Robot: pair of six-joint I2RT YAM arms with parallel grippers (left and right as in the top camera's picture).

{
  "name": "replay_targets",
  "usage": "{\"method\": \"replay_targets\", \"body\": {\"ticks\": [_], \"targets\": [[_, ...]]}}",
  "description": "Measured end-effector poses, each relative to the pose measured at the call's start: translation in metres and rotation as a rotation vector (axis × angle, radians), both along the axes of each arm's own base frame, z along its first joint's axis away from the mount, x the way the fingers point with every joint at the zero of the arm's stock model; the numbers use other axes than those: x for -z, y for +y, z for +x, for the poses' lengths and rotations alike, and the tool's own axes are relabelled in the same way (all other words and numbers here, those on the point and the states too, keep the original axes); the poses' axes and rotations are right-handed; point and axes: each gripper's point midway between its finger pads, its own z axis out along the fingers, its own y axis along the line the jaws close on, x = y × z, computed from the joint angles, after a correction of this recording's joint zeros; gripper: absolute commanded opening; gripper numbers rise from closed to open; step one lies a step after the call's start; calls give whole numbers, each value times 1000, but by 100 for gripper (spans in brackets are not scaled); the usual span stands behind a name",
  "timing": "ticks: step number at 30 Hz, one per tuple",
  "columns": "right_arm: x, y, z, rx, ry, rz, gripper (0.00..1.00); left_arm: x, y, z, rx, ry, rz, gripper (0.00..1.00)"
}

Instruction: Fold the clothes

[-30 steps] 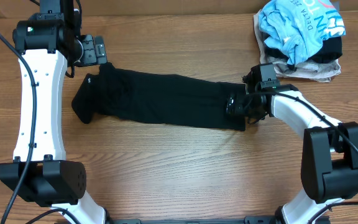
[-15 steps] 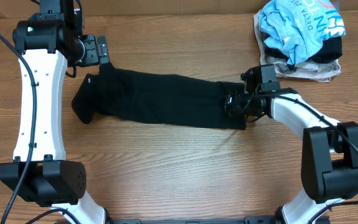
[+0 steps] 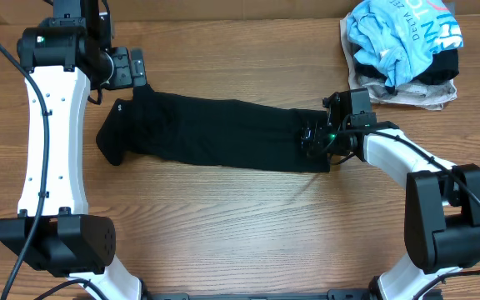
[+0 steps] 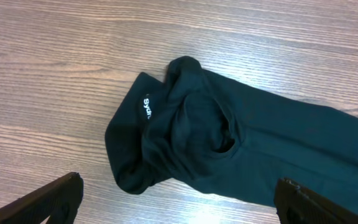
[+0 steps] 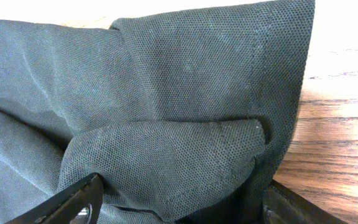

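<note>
From above, the shirt [image 3: 215, 137] lies on the table [image 3: 223, 233] as one long black strip. It runs from left to right and tips down a little at the right end. The left pincer [image 3: 132, 68] hangs just past the shirt's left end, on the far side, not touching it. The right pincer [image 3: 313, 140] sits right on the shirt's right end. Each arm is near its own end, so each can take one end of the strip. A blue tee [image 3: 398, 37] lies in a heap in the far right corner, well apart.

From the left wrist, the left pincer's fingers [image 4: 55, 196] stand wide apart with nothing in them. The shirt's end lies just ahead of them, soft and lumpy, with one round hole in it. Small white letters [image 4: 146, 107] show near its edge. The wood under it is smooth with long lines.

From the right wrist, the cloth [image 5: 166, 81] fills nearly all the view. It is a fine knit with tiny dots, and a stitched hem runs down its right side. A fat folded lump [image 5: 166, 155] sits between the two fingers [image 5: 79, 202] and seems to touch both. I cannot tell if they squeeze it or only rest beside it. The cloth is floppy, so I think it will sag when lifted.
</note>
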Motion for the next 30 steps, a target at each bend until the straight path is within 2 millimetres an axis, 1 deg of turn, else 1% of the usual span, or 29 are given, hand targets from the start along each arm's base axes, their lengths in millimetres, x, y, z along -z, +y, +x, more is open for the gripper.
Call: {"method": "replay_targets", "body": {"ticks": [10,12,16,18,22,23,25,29,30], "targets": [[0,1,2,9,-12,-13,79,2,2,-5,-5,21,10,100],[1,0,3,13,-13,-19,75,2,2,-5,-5,21,10,100],[3,-3,3,23,-14,-40,62,2,2,-5,-5,21,10,100],[4,-5,2,30,-12,-50,52,2,2,-5,-5,21,10,100],[8,-11,-1,45,2,-82,28,2,2,-5,-5,21,10,100],[9,-12,-3,46,9,-90,18,2,2,-5,-5,21,10,100],[12,-17,-6,58,25,-111,4,2,2,-5,-5,22,10,100],[14,-28,-14,81,81,-116,4,2,2,-5,-5,22,11,100],[14,-35,-16,97,105,-118,4,2,2,-5,-6,21,11,100]]}}
